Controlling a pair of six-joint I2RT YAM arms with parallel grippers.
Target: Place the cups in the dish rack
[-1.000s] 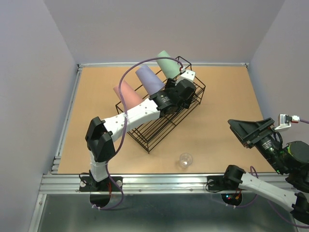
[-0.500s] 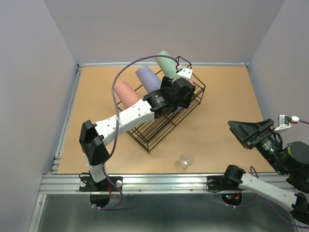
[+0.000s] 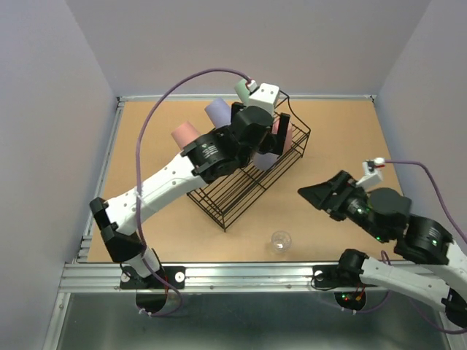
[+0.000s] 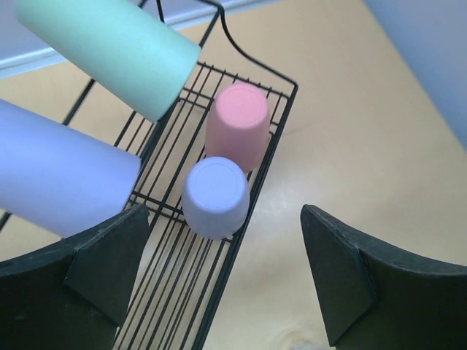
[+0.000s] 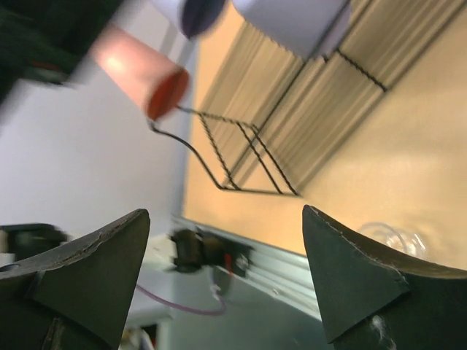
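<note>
From above, you see that the left arm (image 3: 168, 182) has lifted out of the rack (image 3: 233, 200) and now hangs over its far end. The small lavender cup (image 3: 268, 159) stays behind in the rack, just beside the small pink cup (image 3: 283, 133). The big pink cup (image 3: 186, 133), big lavender cup (image 3: 217, 111) and green cup (image 3: 243, 89) lean in a row, with their ends sticking out over the rack's far side. So I judge that five cups are loaded. Only the clear cup (image 3: 281, 241) is left, and it stands alone on the bench (image 3: 343, 138) near the front edge. The right end effector (image 3: 317, 195) has swung in toward the middle, but it is not yet at that cup.

In the left wrist view, the left end effector (image 4: 222, 240) has its fingers wide apart and holds nothing. Below it the small lavender cup stands with its closed end up, against the small pink one, at the rack's side wall.

The right wrist view is blurred. Its fingers are apart with nothing between them. The clear cup shows low on the right, and the rack's corner lies ahead.

Nothing stands between this end effector and the clear cup. The left arm over the rack may block the drop, so you should move it away first. The cup is tiny and hard to see, so I think it can tip easily.
</note>
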